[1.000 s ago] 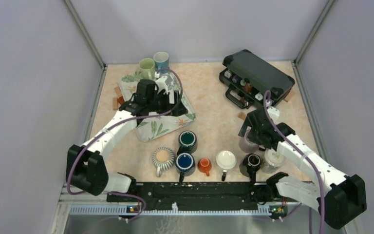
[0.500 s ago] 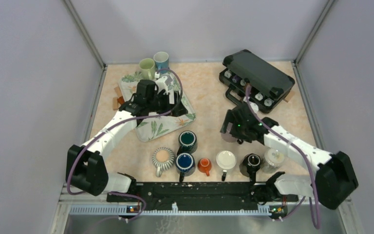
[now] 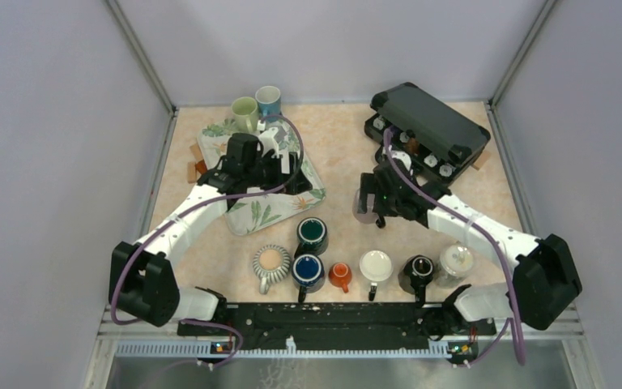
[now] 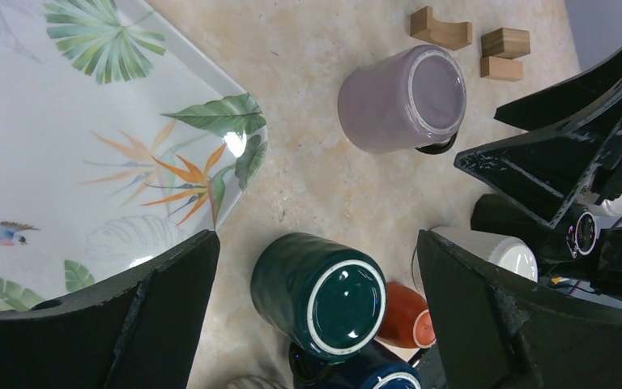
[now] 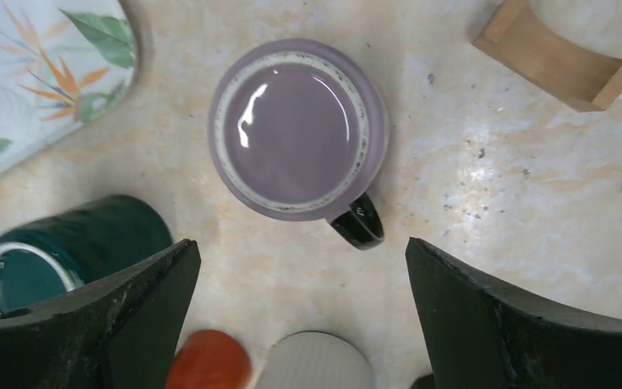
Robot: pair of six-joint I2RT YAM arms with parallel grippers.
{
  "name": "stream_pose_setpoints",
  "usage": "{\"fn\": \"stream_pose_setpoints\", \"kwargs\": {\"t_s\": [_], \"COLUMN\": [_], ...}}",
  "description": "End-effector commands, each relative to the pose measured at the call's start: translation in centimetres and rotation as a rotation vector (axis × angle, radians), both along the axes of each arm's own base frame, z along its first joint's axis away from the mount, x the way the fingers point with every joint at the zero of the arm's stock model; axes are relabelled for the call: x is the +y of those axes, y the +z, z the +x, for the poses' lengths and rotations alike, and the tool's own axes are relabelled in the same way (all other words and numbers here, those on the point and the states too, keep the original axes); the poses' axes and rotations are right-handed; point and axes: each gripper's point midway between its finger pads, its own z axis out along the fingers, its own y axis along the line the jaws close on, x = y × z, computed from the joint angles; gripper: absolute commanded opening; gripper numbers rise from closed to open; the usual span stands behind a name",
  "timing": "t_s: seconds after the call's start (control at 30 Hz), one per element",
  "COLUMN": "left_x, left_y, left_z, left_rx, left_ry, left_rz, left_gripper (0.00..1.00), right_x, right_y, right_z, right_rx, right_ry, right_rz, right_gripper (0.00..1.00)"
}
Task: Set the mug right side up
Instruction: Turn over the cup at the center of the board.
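A: Bright, even light from overhead, shadows short and soft. White glare there on the upturned base of the lilac mug [image 5: 298, 128]!

B: Same sheen on the tray [image 4: 239, 150], along its glazed rim. Top view's sharp, but the green mug [image 5: 65, 243] blurs at the right wrist view's edge.

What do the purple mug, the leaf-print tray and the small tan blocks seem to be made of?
The purple mug looks like glazed ceramic: glossy highlights on its upturned base, with a rough, unglazed-looking foot ring. The tray is smooth white with printed leaves and a shiny rim; it could be melamine or glazed ceramic, cannot tell which. The blocks look like bare wood: matte tan with faint grain.
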Motion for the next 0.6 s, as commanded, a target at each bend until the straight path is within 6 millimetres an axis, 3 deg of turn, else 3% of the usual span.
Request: {"fn": "stream_pose_setpoints", "kwargs": {"t_s": [0.0,0.2,0.57], "left_x": [-0.4,-0.6,-0.4], "left_y": [1.9,1.8,1.5], "left_z": [0.1,0.0,0.2], "left_rx": [-0.076,-0.068,-0.069], "left_ry": [-0.028,-0.036,-0.026], "left_rz": [-0.038,-0.045,-0.036], "left_gripper": [0.98,0.98,0.98], "right_x": [-1.6,0.1,3.4], "right_y": [-1.6,-2.9,-3.2], "right_z": [-0.5,0.7,3.8], "right_rx": [-0.042,-0.088,-0.069], "right_ry": [0.156,0.246,0.269], "right_rz": [-0.144,-0.132,-0.104], "right_gripper": [0.99,0.92,0.58]}}
